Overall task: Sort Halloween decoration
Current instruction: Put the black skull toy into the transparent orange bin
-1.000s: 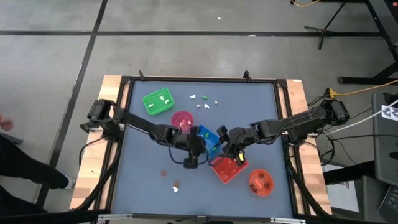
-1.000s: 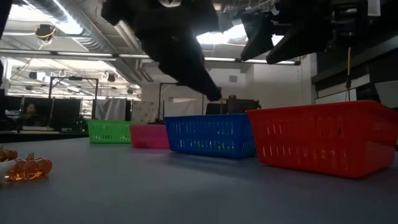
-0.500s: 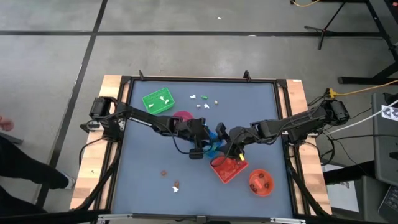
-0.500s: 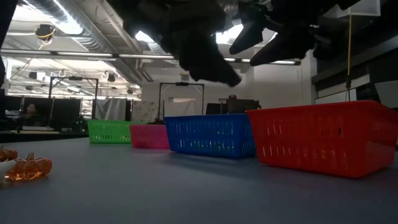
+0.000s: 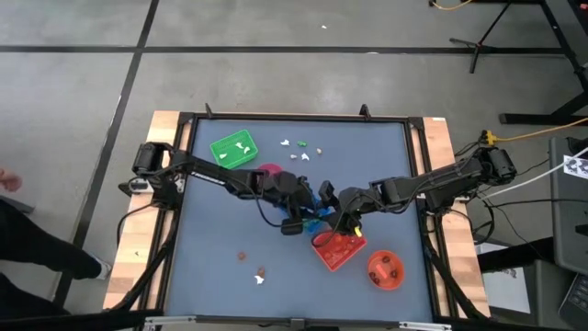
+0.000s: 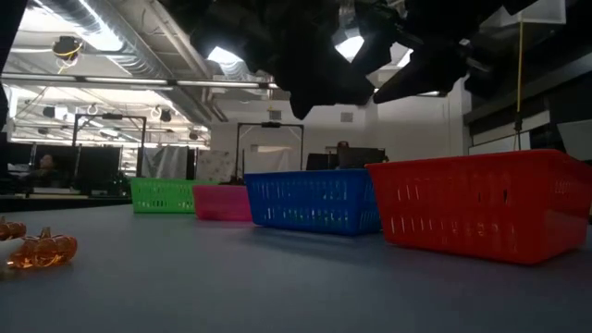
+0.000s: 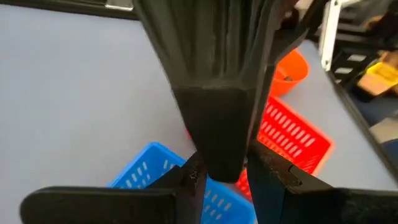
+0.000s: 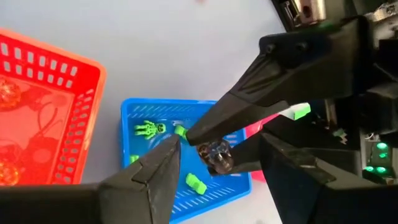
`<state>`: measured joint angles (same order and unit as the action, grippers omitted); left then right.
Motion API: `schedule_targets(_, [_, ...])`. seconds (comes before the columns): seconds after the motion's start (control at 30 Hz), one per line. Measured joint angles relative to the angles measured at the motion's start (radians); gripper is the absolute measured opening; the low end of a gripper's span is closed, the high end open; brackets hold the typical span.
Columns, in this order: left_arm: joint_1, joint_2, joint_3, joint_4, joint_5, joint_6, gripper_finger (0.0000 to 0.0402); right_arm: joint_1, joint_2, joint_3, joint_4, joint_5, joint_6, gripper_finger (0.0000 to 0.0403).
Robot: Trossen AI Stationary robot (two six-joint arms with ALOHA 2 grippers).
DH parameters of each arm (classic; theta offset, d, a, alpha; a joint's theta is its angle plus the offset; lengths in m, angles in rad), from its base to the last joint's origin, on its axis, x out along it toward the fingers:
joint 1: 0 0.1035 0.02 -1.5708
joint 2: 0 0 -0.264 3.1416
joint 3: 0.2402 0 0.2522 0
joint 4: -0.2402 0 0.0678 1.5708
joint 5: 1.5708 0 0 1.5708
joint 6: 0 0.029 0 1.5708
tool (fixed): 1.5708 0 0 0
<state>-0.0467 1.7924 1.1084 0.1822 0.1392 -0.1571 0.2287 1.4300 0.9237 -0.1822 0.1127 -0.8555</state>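
My left gripper (image 8: 202,146) reaches in from the table's left over the blue tray (image 5: 319,208) and is shut on a small dark brownish trinket (image 8: 214,157). My right gripper (image 8: 221,171) comes from the right and stands open. One of its fingers is on each side of that trinket and of the left fingertips, apart from them. Green trinkets (image 8: 148,129) lie in the blue tray, orange ones (image 8: 9,93) in the red tray (image 5: 338,249). More white and green trinkets (image 5: 299,150) lie on the far table. Orange-brown ones (image 6: 42,252) lie near the front. My left gripper pinches the dark brownish trinket (image 8: 216,159) between the free ends of its two fingers (image 8: 249,106). The fingers slant down from the table's left. The trinket is lifted clear, above the blue tray's inside.
A green tray (image 5: 233,149) stands at the far left, with a pink bowl (image 5: 269,173) just beside the left arm. An orange bowl (image 5: 386,268) stands at the near right. The two arms meet closely over the blue and red trays.
My left gripper has gone up and toward the table's right and far edges, from beside the blue tray to over it. It has tipped toward level and stayed shut on the trinket. My right gripper has rolled about its own line in place and stayed open.
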Motion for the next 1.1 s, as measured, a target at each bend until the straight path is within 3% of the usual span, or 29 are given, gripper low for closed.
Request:
schedule_targets(0.17, [0.004,0.0,0.0,0.015,0.062,-0.051,0.0078,0.002,0.0,0.0,0.009,-0.013,-0.042,0.0216])
schedule_targets(0.7, [0.004,0.0,0.0,0.098,0.128,-0.133,0.0079,0.001,0.0,0.0,0.066,-0.058,-0.13,0.0213])
schedule_targets(1.1, [0.004,0.0,0.0,0.096,0.133,-0.13,0.0079,0.001,0.0,0.0,0.058,-0.081,-0.122,0.013])
